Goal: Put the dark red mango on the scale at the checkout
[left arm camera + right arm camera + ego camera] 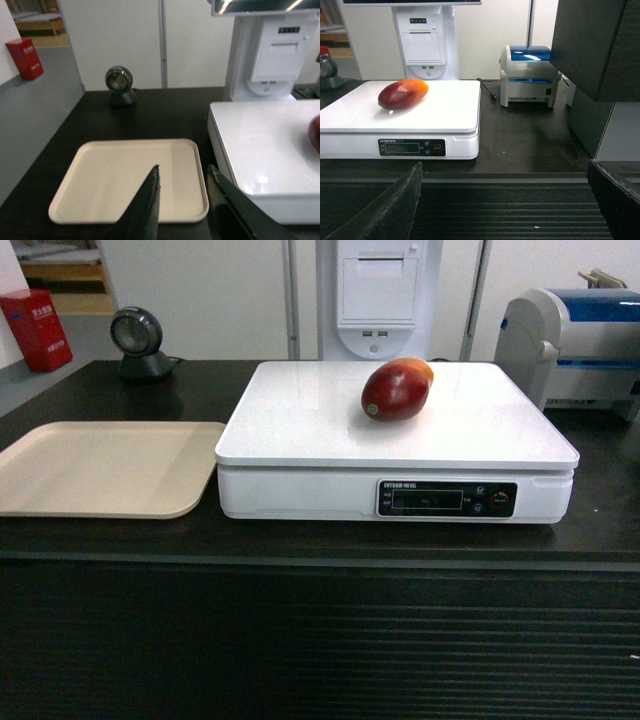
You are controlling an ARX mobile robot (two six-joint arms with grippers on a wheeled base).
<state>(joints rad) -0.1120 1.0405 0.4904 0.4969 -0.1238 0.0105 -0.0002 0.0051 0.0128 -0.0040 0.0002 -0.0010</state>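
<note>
The dark red mango [397,389] lies on its side on the white top of the scale [300,410], midway across and toward the back, its yellow-orange end pointing away. The scale stands on the black checkout [300,640]. Neither gripper shows in the head view. In the left wrist view my left gripper [183,167] is open and empty in front of the beige tray's right part, left of the scale [260,140]. In the right wrist view my right gripper [505,164] is wide open and empty before the ribbed counter front, well short of the mango [403,93].
A beige tray [100,465] lies left of the scale. A round scanner [138,340] stands at the back left, a white terminal [378,295] behind the scale, a white-and-blue printer [580,335] at the right. A dark cabinet [595,50] hangs at the far right.
</note>
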